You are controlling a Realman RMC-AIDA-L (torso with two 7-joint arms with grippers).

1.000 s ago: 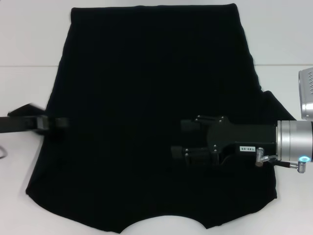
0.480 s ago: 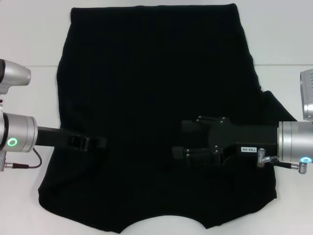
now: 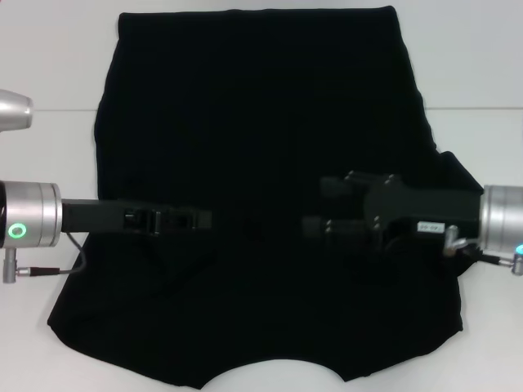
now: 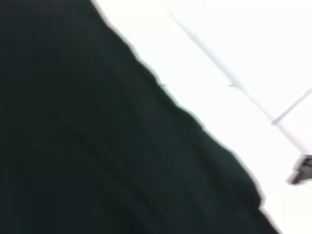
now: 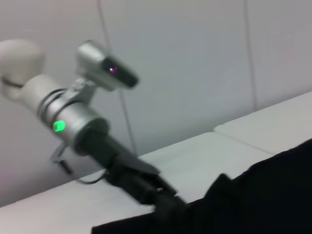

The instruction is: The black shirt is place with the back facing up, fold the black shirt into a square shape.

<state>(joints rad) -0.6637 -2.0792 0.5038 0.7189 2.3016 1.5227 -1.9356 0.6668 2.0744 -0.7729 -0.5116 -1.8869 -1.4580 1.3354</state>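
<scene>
The black shirt (image 3: 261, 98) lies spread on the white table (image 3: 49, 73), plain side up, collar notch at the near edge. My left gripper (image 3: 200, 219) reaches in from the left over the shirt's middle, letting go of the black shirt's left edge, which trails folded under it. In the right wrist view the left gripper (image 5: 163, 197) opens over dark cloth (image 5: 263, 195). My right gripper (image 3: 315, 208) hovers low over the shirt's right half, pointing left, fingers apart and holding nothing. The left wrist view shows only shirt fabric (image 4: 73, 146) and table (image 4: 234, 48).
White table surface surrounds the shirt on the left, right and far sides, with a seam line (image 3: 474, 109) across it. A grey cable (image 3: 78, 260) hangs from the left wrist. A pale wall (image 5: 195, 58) stands behind the table.
My left gripper has travelled right from the shirt's left edge toward its middle, pulling that side inward. The right gripper has shifted slightly right.
</scene>
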